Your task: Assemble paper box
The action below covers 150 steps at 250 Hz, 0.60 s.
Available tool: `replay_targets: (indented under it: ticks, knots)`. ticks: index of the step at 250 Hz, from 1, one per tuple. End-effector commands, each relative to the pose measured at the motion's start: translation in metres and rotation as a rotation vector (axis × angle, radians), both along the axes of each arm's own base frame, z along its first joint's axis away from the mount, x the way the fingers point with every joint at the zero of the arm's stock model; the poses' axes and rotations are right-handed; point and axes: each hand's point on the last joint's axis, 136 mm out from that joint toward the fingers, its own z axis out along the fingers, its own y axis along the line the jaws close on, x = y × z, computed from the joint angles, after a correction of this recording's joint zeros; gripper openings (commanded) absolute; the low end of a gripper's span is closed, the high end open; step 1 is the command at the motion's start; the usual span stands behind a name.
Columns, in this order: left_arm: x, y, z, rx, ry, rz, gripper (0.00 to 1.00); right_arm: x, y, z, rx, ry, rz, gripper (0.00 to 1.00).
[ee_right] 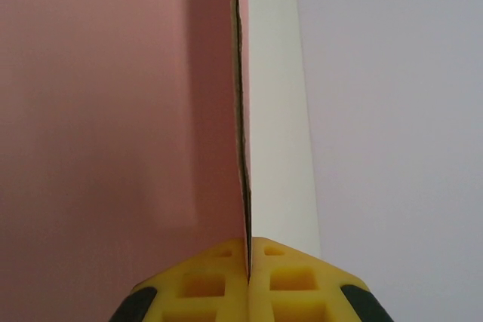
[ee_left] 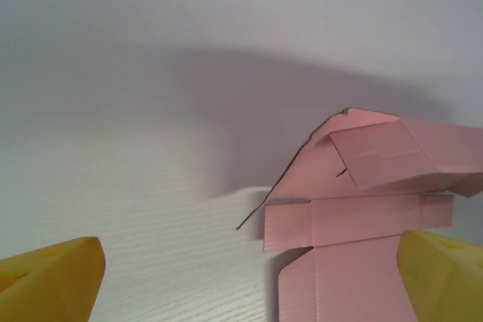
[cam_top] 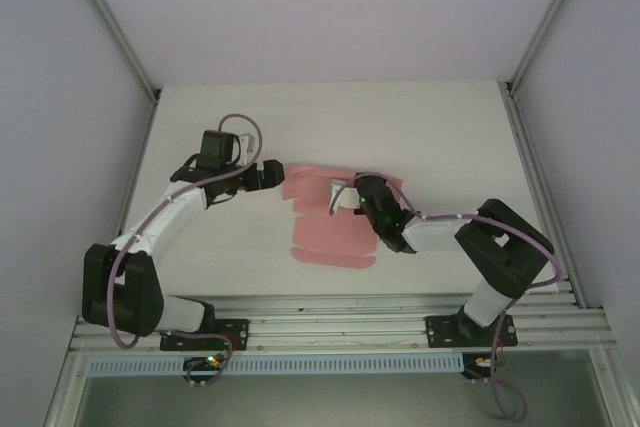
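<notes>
The paper box [cam_top: 330, 237] lies as a pink die-cut sheet in the middle of the table, with one flap raised along its back edge. My right gripper [cam_top: 350, 199] is shut on that raised flap; in the right wrist view the thin flap edge [ee_right: 241, 126] runs straight up from between the closed yellow fingertips [ee_right: 226, 277], pink on the left and white on the right. My left gripper [cam_top: 272, 173] stands open at the sheet's upper left edge. In the left wrist view its yellow fingertips [ee_left: 53, 277] sit wide apart, with folded flaps of the pink sheet [ee_left: 355, 216] ahead on the right.
The white table [cam_top: 420, 127] is bounded by grey walls with metal rails on the left and right. An aluminium rail [cam_top: 340, 322] carrying both arm bases runs along the near edge.
</notes>
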Motion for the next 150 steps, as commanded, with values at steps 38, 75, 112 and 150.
replay_targets:
  ticks: [38, 75, 112, 150]
  knots:
    - [0.022, -0.029, 0.009, -0.030, -0.027, -0.088, 1.00, -0.003, 0.010, 0.029, 0.083, 0.010, 0.026, 0.00]
    - [0.026, -0.042, 0.006, -0.035, -0.029, -0.127, 1.00, -0.005, 0.010, 0.039, 0.089, 0.021, 0.029, 0.00]
    - [0.025, -0.048, 0.002, -0.024, -0.029, -0.155, 1.00, -0.006, 0.010, 0.051, 0.128, 0.015, 0.022, 0.00]
    - [0.023, -0.060, 0.005, -0.030, -0.033, -0.181, 1.00, -0.008, 0.010, 0.053, 0.164, 0.038, 0.020, 0.00]
